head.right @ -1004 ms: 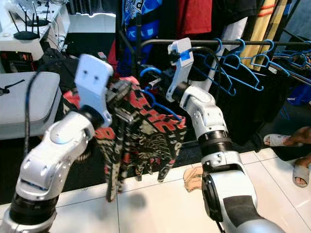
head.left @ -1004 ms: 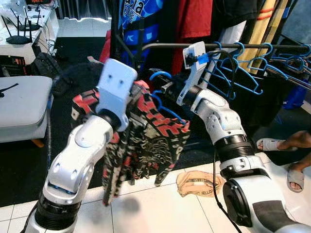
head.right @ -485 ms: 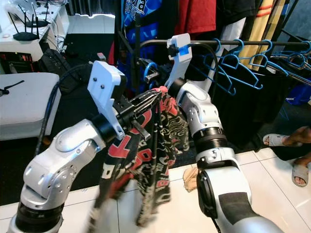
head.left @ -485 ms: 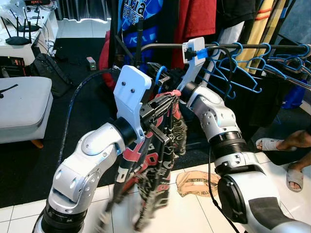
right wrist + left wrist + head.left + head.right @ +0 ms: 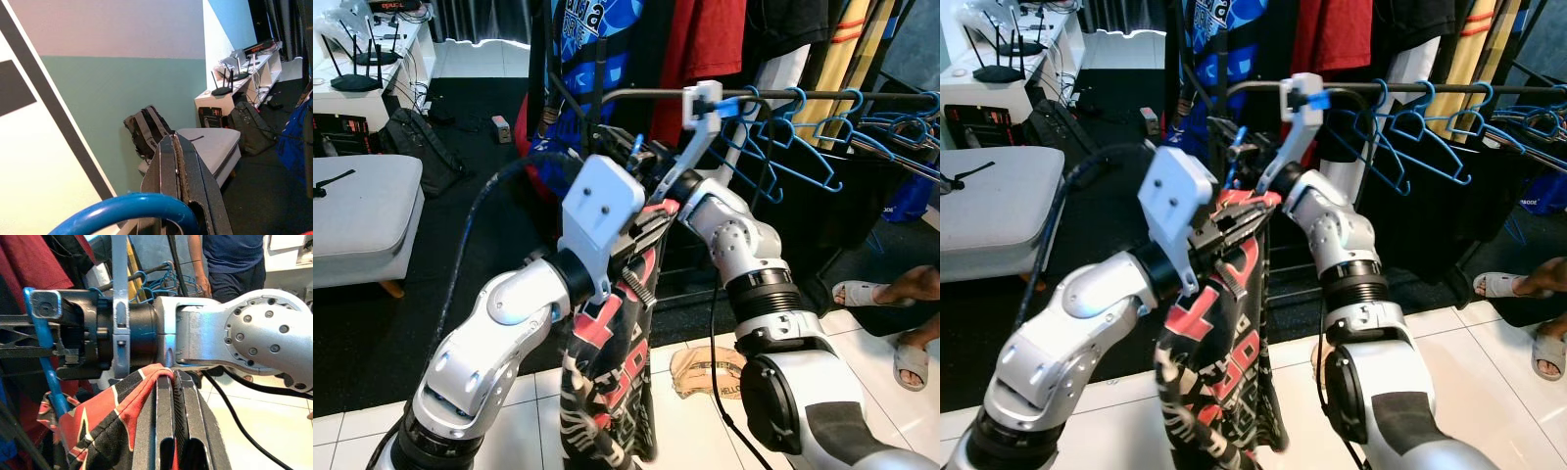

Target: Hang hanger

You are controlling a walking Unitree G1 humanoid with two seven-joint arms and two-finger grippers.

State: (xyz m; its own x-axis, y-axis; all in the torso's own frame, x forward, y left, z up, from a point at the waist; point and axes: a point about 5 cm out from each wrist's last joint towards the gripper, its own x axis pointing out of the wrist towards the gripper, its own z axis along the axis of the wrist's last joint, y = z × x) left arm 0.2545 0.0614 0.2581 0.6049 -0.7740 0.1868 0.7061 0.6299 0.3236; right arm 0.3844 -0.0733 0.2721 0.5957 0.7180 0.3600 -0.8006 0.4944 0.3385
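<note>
Left pincer (image 5: 171, 396) clamped on red-black garment (image 5: 607, 392), right pincer (image 5: 178, 161) closed on blue hanger (image 5: 122, 210) beside rail (image 5: 822, 95)

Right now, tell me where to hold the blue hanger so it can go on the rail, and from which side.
Grip the blue hanger on its curved hook neck, where the right gripper is shut on it, coming from below and the robot's side so the hook's open curve stays free for the rail. The left gripper pinches the red-and-black garment at its top edge, steadying the hanging weight.

Head stereo downward; wrist close-ups
</note>
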